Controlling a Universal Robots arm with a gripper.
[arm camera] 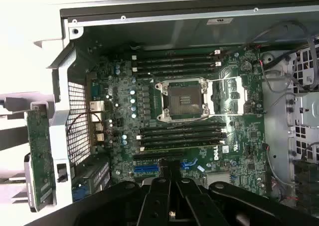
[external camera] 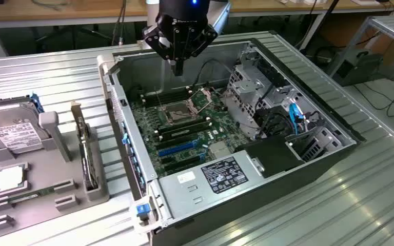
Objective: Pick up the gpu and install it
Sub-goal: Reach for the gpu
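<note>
Gpu (external camera: 86, 154) not yet picked: it stands in the grey holder (external camera: 46, 148), frame left; pincer (external camera: 177, 69) hovers clenched, empty, above the case (external camera: 183, 200).

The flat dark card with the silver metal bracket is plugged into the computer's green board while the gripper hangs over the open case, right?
No. The exterior view shows the flat dark card with the silver bracket standing on edge in the grey holder, outside the open metal computer case. The black gripper does hang over it.
</note>
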